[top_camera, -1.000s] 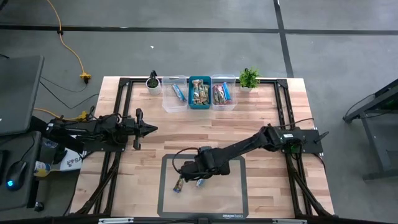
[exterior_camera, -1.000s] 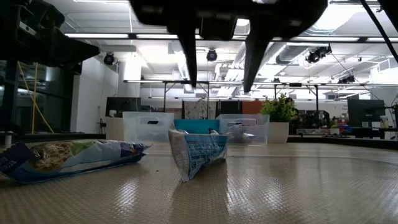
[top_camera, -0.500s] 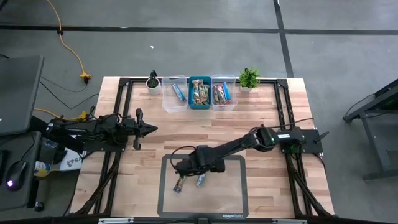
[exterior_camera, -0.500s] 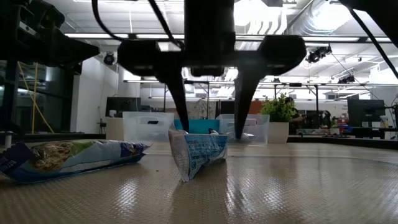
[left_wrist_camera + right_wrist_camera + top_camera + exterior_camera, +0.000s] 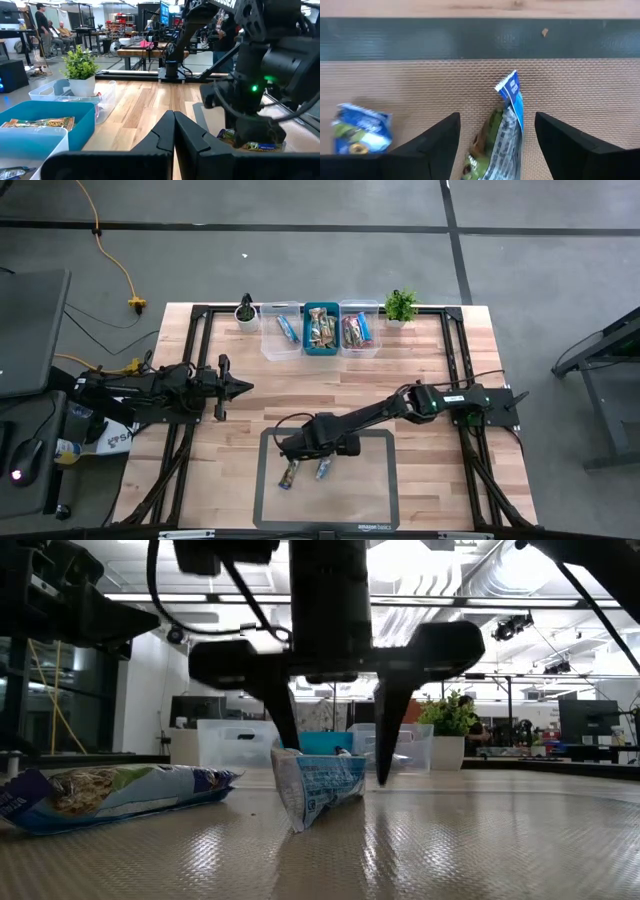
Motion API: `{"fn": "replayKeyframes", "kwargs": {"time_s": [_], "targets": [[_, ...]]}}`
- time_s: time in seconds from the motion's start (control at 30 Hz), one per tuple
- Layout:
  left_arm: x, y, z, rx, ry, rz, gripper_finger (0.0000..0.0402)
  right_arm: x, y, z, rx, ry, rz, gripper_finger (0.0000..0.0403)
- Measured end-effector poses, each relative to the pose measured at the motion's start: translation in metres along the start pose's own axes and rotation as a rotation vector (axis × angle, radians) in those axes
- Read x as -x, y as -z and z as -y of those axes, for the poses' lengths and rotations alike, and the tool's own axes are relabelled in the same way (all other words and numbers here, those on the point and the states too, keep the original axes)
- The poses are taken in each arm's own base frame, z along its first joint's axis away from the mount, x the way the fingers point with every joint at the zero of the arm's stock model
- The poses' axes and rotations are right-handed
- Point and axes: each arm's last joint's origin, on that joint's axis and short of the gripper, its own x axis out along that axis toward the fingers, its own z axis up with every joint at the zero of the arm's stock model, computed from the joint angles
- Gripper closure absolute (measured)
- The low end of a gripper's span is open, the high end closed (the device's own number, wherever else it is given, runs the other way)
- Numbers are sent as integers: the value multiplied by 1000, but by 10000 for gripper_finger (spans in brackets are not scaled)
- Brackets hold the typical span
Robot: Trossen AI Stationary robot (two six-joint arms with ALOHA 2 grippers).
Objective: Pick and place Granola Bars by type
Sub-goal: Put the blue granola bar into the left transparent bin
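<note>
Two granola bars lie flat on the grey mat near the table's front edge: a blue-and-white one and another blue one to its left. My right gripper points down, open, with one finger on each side of the blue-and-white bar, not touching it. My left gripper waits shut, pointing level above the table's left part.
Three bins stand in a row at the far edge: a clear one, a blue one and another clear one, each with bars inside. Small potted plants flank them. Bare wood lies between the mat and the bins.
My right gripper has come down over the blue-and-white bar, staying open, until its fingers stand on either side of it. It has also drifted slightly toward the table's left. Neither bar has moved.
</note>
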Motion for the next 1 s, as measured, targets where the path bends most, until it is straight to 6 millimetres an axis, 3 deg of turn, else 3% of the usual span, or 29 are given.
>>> {"fn": "replayKeyframes", "kwargs": {"time_s": [0.47,1.0], "targets": [[0,0,0,0,0,0,401,-11,2,-3,-22,12,-12,171],[0,0,0,0,1,0,401,-11,2,-3,-20,9,-17,279]]}}
